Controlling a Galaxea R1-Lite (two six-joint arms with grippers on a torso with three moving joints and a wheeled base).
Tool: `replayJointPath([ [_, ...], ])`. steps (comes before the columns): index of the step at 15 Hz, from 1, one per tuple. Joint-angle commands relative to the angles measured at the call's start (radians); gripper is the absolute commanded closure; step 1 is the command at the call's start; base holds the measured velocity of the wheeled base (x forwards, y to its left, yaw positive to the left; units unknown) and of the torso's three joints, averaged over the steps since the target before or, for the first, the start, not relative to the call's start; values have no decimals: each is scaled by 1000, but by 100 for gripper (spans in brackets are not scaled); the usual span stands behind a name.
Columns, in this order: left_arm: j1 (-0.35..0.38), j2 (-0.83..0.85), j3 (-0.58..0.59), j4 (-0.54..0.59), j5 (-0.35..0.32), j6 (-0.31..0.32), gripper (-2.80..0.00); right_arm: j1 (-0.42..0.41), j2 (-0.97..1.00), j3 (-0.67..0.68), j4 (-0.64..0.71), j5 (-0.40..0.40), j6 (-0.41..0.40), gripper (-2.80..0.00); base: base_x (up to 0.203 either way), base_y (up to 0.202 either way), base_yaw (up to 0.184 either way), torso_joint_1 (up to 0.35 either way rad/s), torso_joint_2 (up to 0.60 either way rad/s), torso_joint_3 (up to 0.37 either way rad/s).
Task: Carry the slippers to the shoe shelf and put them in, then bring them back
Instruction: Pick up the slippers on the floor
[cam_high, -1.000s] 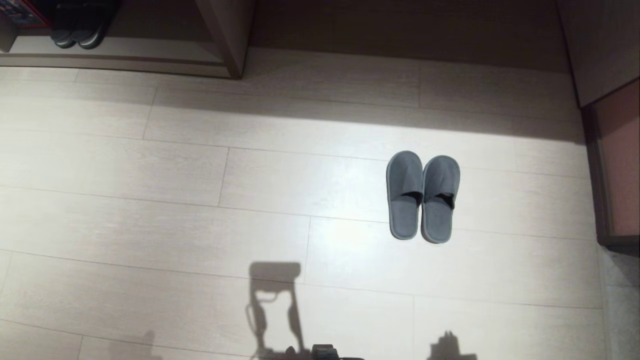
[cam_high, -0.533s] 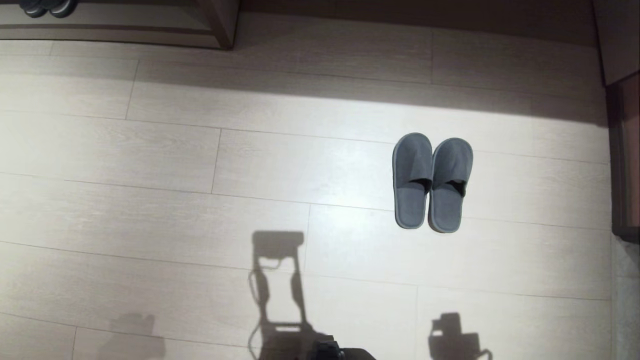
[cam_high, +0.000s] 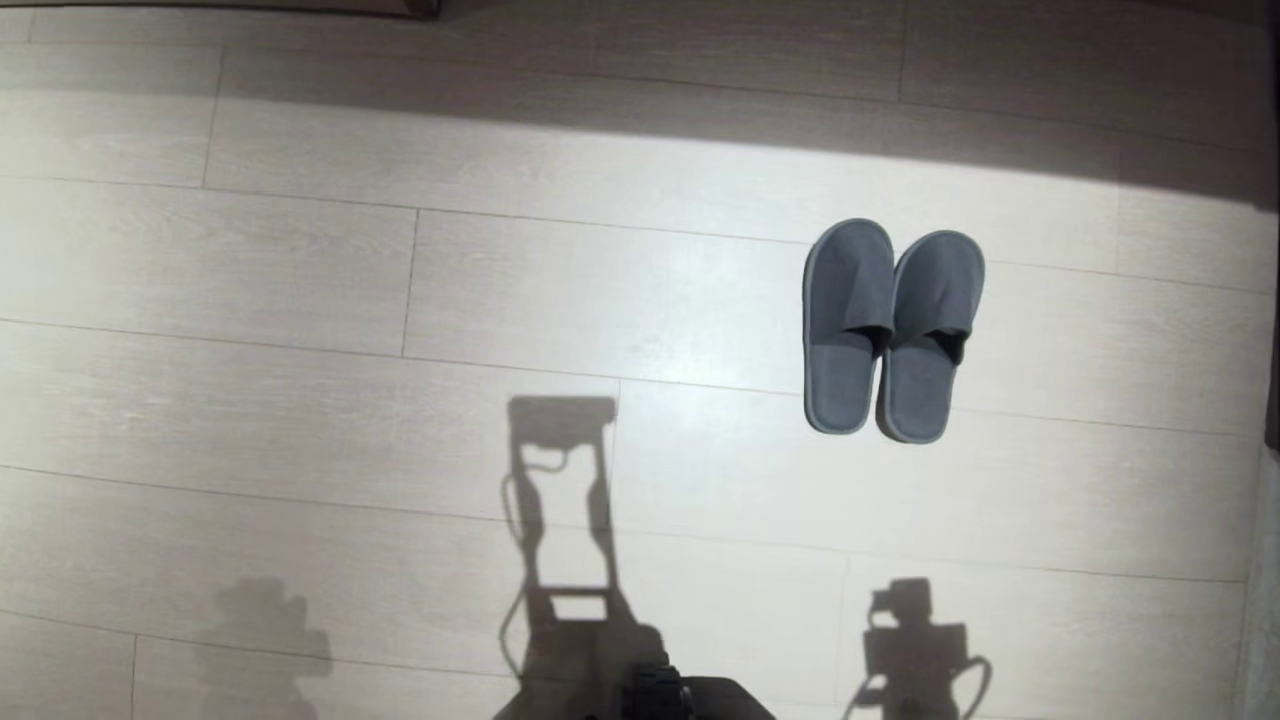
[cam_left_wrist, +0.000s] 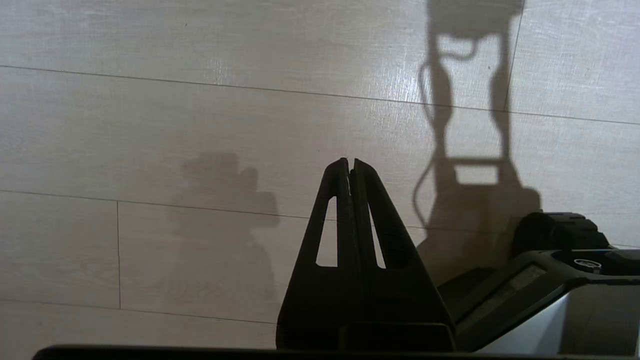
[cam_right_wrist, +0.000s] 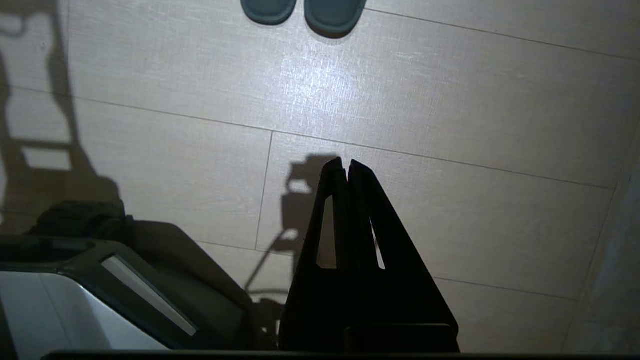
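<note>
Two slippers (cam_high: 893, 330) lie side by side on the floor (cam_high: 300, 300), ahead of the right jaws (cam_right_wrist: 347, 162), close together. Both sets, left jaws (cam_left_wrist: 350, 161) too, are pressed together, empty. Pickup not begun; next: reach, spread, grip.

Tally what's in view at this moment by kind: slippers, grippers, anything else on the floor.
slippers: 2, grey-blue, side by side on the floor
Grippers: 2, left gripper and right gripper, fingers shut, both empty
Other loose things: 0
Total: 4
</note>
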Motion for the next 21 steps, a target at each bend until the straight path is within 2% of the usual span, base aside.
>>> replayJointPath([
  [1,0,0,2,1,0,-1,0,0,-2,2,1,-1,-2,0,0,0,0,2,5,-193],
  [15,0,0,2,1,2,2,0,0,5,-26,-13,15,-4,0,0,0,0,3,1,-171],
  [17,0,0,2,1,0,2,0,2,112,-107,-10,57,-3,0,0,0,0,1,1,-18],
  [19,0,0,2,1,0,2,0,8,308,-178,-36,85,-2,0,0,0,0,0,0,0],
  [20,0,-1,2,1,0,2,0,12,370,-201,-60,93,-2,0,0,0,0,0,0,0],
  [21,0,0,2,1,0,2,0,18,481,-213,-139,99,-3,0,0,0,0,0,0,0],
])
